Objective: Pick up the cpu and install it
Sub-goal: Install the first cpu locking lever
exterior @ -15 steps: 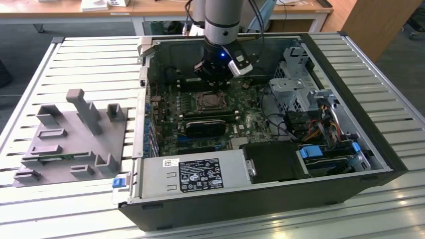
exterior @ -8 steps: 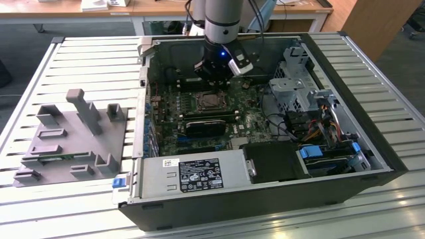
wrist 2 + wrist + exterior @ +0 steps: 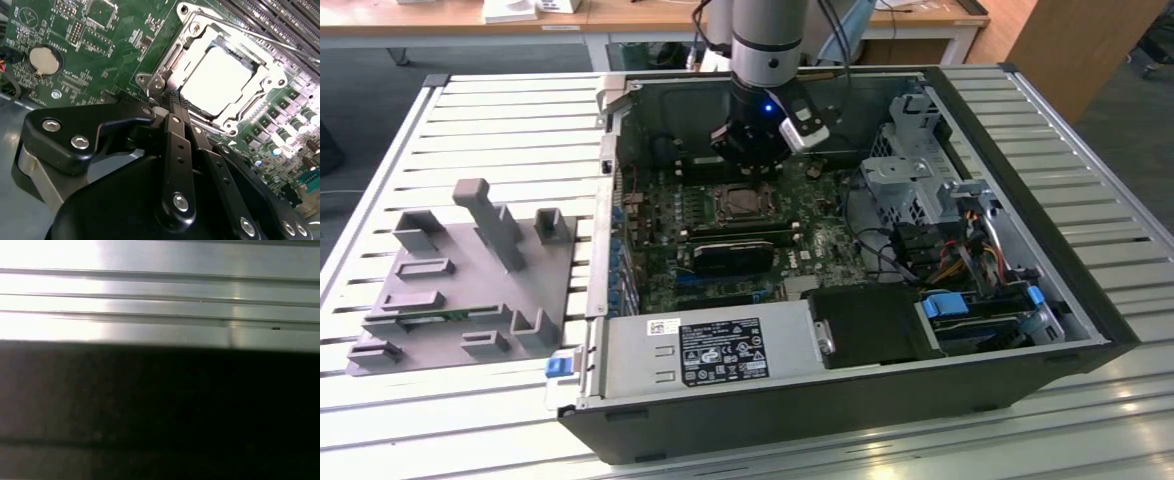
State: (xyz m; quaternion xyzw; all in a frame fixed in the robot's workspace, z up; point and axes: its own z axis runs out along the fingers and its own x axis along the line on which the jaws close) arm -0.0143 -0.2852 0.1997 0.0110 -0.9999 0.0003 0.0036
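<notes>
CPU: we see the small flat square chip with a silvery-grey metal top lying in the metal-framed socket on the green motherboard; in the exterior view the same chip sits in the middle of the board inside the open black computer case.

Gripper: our black gripper has its fingers drawn together with nothing between them, their tips just beside the socket's edge, near its metal lever.

Progress: we judge the chip already seated in its socket, free of our fingers.

Handling: we judge it light, rigid and thin, with a smooth metal top that would slip under a loose pinch; the underside and the socket contacts look fragile.

Where to hold: we would take it by two opposite edges, held level, never by the faces.

Elsewhere: the grey plastic fixture block rests on the slatted metal table, close beside the case.
</notes>
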